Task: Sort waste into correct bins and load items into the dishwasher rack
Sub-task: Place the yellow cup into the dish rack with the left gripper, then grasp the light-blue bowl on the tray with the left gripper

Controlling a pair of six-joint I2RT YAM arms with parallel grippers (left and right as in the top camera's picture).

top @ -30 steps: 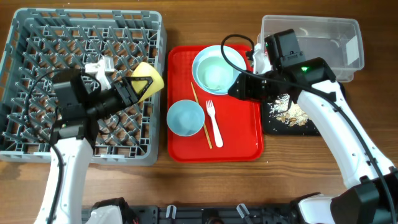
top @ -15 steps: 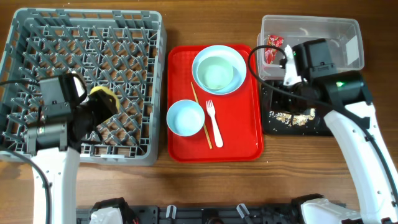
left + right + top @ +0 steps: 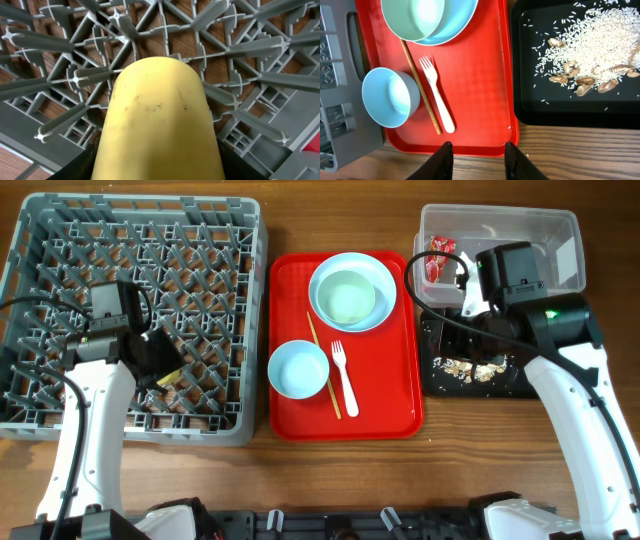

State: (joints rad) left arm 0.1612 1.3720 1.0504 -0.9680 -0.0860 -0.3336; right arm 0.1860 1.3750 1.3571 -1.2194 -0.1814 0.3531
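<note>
**Current state.** My left hand (image 3: 156,169) is pinching the yellow cup (image 3: 157,115) by its sides, low over the dishwasher rack (image 3: 60,240). The cup's rounded end points down at the pegs (image 3: 50,42). I cannot tell whether it touches them. My right hand (image 3: 479,159) has its fingers spread with nothing between them. It hovers near where the red tray (image 3: 480,75) meets the black tray (image 3: 560,112) of rice and food scraps (image 3: 600,45).

**Hazards, left side.**
- If I release while the cup sits on peg tips rather than between them, it will probably tip and roll across the rack.
- The pegs stand close together. A skewed descent could wedge a finger or jam the cup at an angle.
- Lifting away at an angle could catch a peg and shift the rack on the counter.

**Hazards, right side.**
- The wooden stick (image 3: 420,85) lies between the small blue bowl (image 3: 387,97) and the white fork (image 3: 437,95), just beside both. A wide pinch on either one would likely drag its neighbour.
- The mint bowl (image 3: 415,15) rests inside the plate (image 3: 462,20). Lifting the plate first could let the bowl slide off.
- A descent too far to the right would strike the black tray's rim and scatter rice onto the counter.
</note>
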